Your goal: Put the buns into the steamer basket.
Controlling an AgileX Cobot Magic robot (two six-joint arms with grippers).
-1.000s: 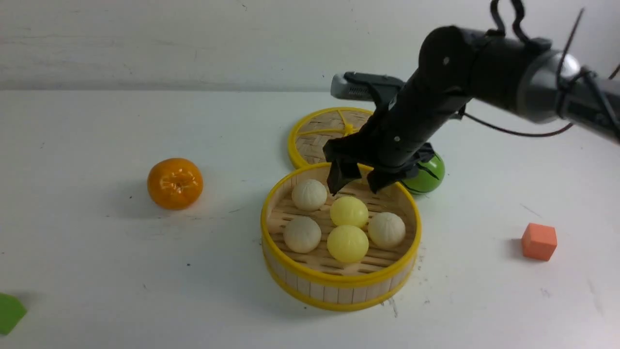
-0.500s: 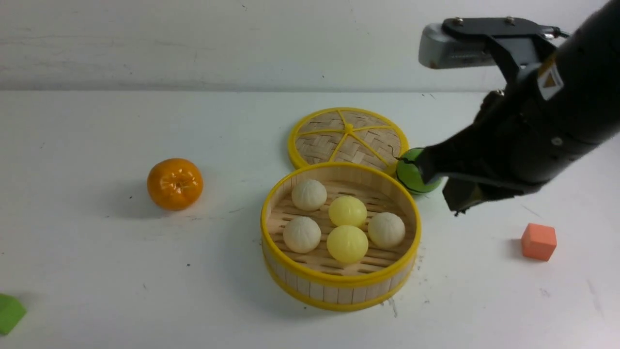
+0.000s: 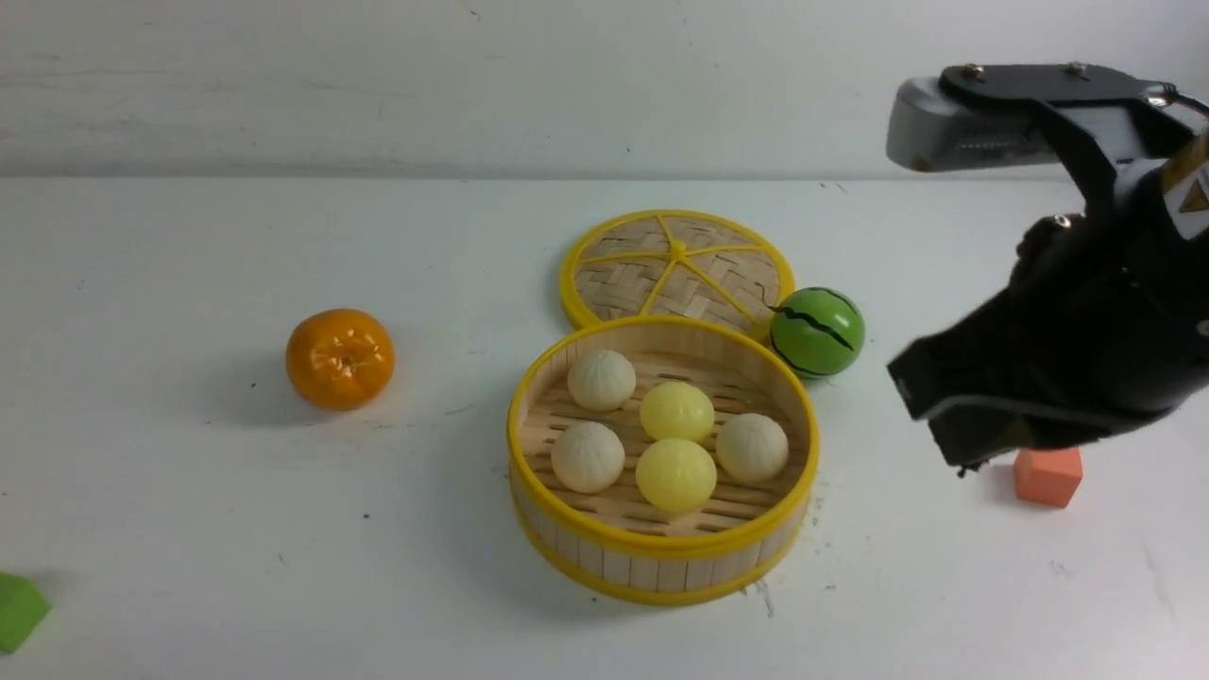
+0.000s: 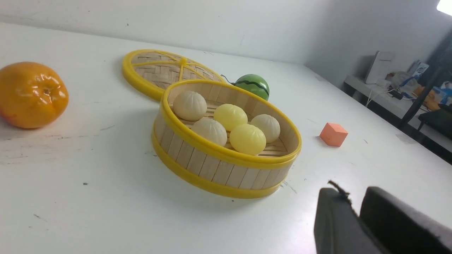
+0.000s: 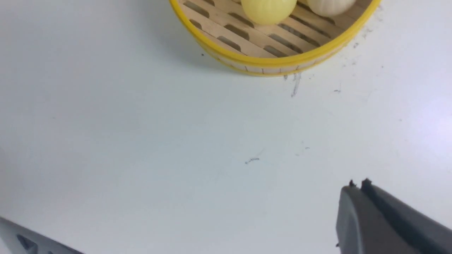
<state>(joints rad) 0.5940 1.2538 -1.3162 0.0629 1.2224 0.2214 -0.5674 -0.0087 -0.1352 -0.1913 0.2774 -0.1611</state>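
Buns [image 3: 675, 444] sit in the steamer basket [image 3: 661, 567]. Right gripper [image 3: 930, 425], jaws closed and empty, partly hides an orange cube [image 3: 1048, 477]. Left gripper [image 4: 353, 211] is slightly open; no readable writing.

In the front view the right arm [image 3: 1086, 368] runs off the right edge and covers the upper left part of the orange cube [image 3: 1048, 475], while a green block [image 3: 17, 609] at the lower left is cut by the frame so its shape cannot be told. In the right wrist view the steamer basket [image 5: 272, 61] is cropped by the top edge, leaving only slices of one yellow bun [image 5: 268, 10] and one white bun [image 5: 330, 7], and the right gripper [image 5: 358, 185] shows only as a dark tip at the corner. In the left wrist view the left gripper [image 4: 353, 211] is cut by the bottom edge, and the clutter on the far bench [image 4: 399, 79] is too small to identify.
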